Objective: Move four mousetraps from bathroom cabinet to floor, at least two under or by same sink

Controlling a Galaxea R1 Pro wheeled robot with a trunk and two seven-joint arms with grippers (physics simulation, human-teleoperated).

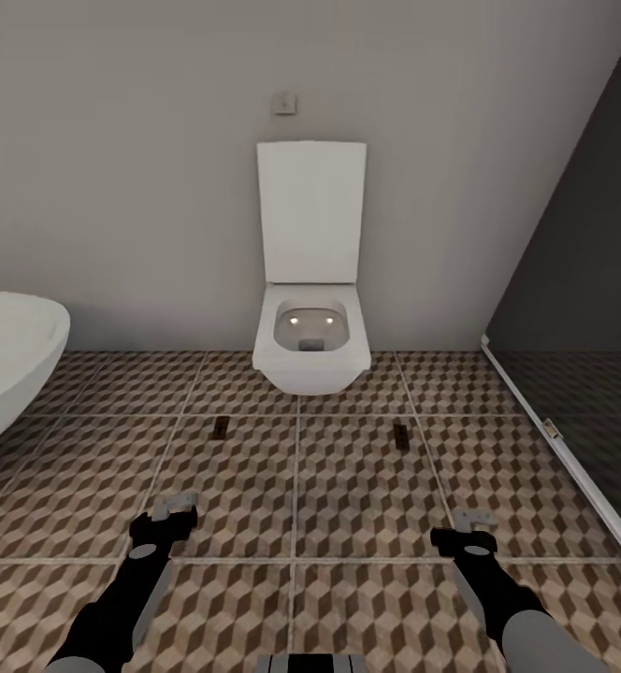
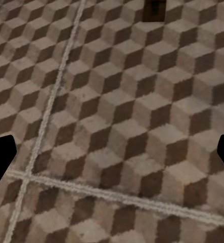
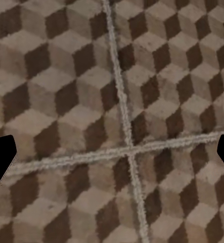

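two grippers hang low over the bathroom floor [image 1: 296, 486], both with fingers spread apart and nothing between them: the left gripper [image 1: 175, 509] and the right gripper [image 1: 474, 520]. each wrist view looks straight down past dark fingertips at cube-pattern tile and grout lines.

two mousetraps already lie on the tiles ahead, one [image 1: 221, 428] beyond the left gripper and one [image 1: 400, 435] beyond the right, both in front of the white toilet [image 1: 310, 350]. the near one shows as a dark patch [image 2: 155, 10] at the edge of the left wrist view. the white bathtub [image 1: 11, 365] curves in at the left, a dark glass screen [image 1: 582, 280] stands at the right.

the risk, as i judge it: these traps sit by the toilet, with no sink in view near them, so the sink condition may go unmet. the traps are tiny and brown on brown pattern, easy to lose or roll the base over when turning toward the cabinet.
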